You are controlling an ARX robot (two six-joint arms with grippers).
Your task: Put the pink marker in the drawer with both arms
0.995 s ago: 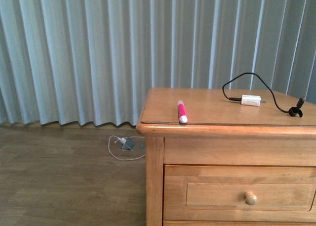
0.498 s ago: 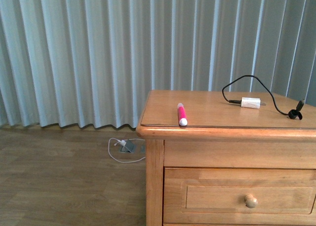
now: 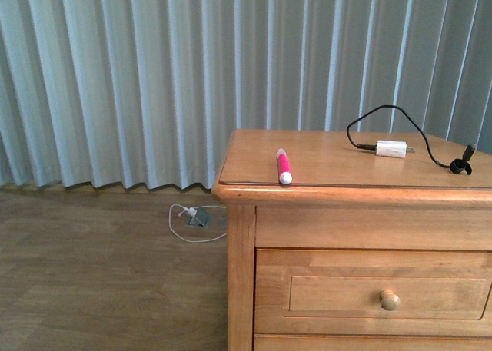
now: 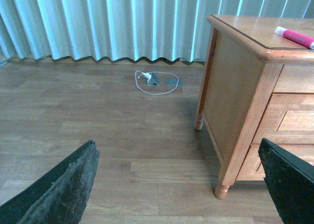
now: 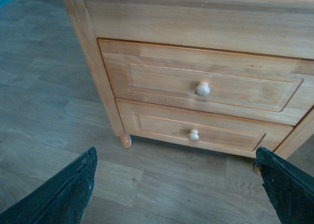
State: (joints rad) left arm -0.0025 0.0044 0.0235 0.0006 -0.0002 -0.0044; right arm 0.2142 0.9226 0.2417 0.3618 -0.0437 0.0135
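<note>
Pink marker (image 3: pixel 284 167) lies on the table (image 3: pixel 338 165), at its near edge, left side; drawer (image 3: pixel 330 293) shut. Left claw (image 4: pixel 176 144) and right claw (image 5: pixel 175 151) gape empty. The right should best grip the knob (image 3: pixel 390 299) squarely and pull straight.

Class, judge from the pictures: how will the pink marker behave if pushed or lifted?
The pink marker looks round-bodied, so a sideways push would probably roll it. Its tip lies at the front edge of the cabinet top, so it may fall. Short, stiff-looking, probably light.

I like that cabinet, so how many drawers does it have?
2, stacked: the upper drawer and, directly beneath it, the lower drawer. Both are shut, and none seems hidden.
</note>
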